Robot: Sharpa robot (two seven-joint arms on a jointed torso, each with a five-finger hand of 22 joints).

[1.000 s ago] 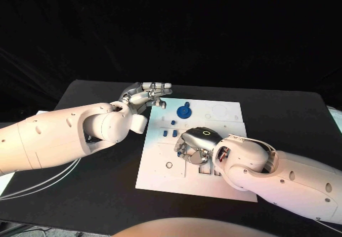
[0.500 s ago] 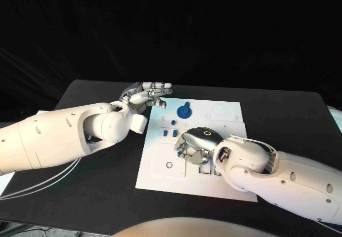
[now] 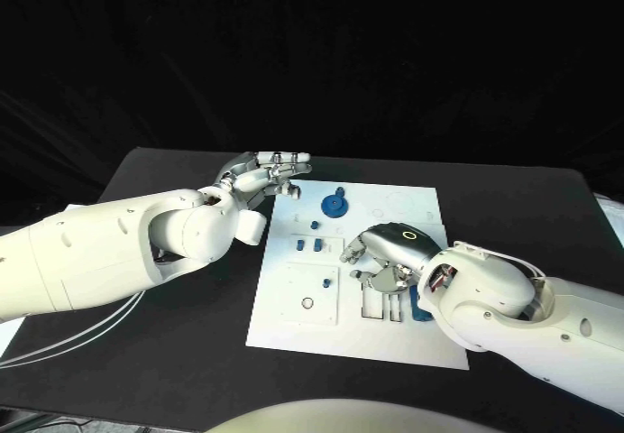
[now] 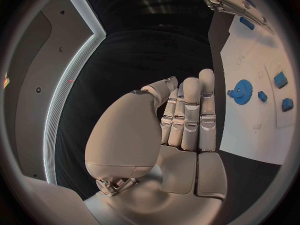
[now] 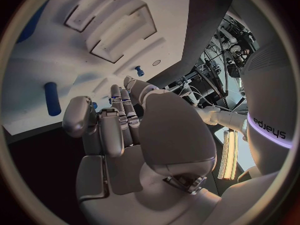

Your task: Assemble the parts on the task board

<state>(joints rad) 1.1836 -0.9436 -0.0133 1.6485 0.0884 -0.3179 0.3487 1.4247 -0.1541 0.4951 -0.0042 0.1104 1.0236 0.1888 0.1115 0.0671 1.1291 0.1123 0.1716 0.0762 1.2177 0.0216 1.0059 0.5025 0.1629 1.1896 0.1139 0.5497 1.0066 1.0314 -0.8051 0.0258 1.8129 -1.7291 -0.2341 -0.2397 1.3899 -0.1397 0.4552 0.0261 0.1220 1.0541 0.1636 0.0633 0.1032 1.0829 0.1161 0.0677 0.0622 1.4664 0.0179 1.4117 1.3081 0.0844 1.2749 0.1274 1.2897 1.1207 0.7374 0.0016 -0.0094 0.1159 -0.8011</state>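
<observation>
Left hand (image 3: pixel 267 173) hovers at task board (image 3: pixel 293 325) far-left corner, fingers straight together, holding nothing. Right hand (image 3: pixel 384 257) over board middle, fingers curled, grip unclear. Blue gear (image 3: pixel 335 204) near far edge.

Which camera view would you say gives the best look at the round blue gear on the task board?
The head view: the blue gear lies whole and unobstructed near the far edge of the task board, beside the left hand. The left wrist view also shows it, whole but bent by the fisheye. I cannot make it out in the right wrist view.
</observation>
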